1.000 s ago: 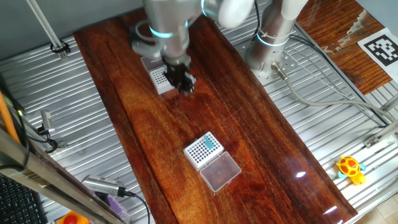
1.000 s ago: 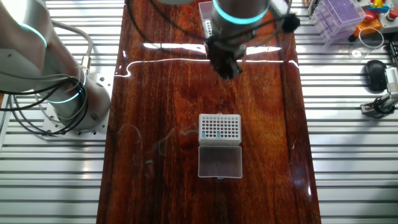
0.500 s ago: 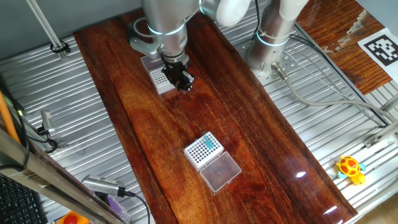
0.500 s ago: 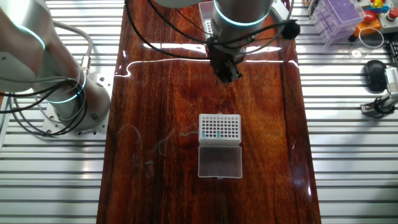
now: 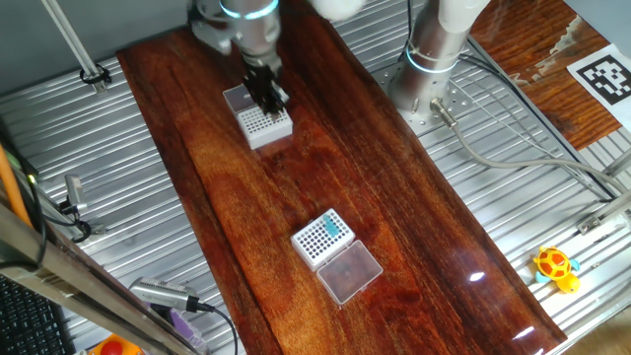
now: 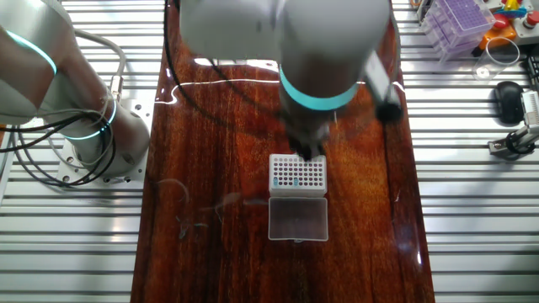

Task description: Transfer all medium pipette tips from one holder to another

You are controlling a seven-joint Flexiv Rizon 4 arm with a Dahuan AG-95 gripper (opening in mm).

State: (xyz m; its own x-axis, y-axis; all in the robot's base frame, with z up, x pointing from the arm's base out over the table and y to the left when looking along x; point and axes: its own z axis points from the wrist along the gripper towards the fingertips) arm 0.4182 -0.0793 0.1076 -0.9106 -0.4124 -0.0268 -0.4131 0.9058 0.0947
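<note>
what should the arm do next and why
Probably ease down toward the far white grid rack: the black two-finger gripper hangs over its back edge. The near white rack holds teal-blue plastic pipette tips; whether the gripper carries one is unclear.

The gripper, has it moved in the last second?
Yes. The gripper has shifted from beside the far rack to above it, away from the near rack.
</note>
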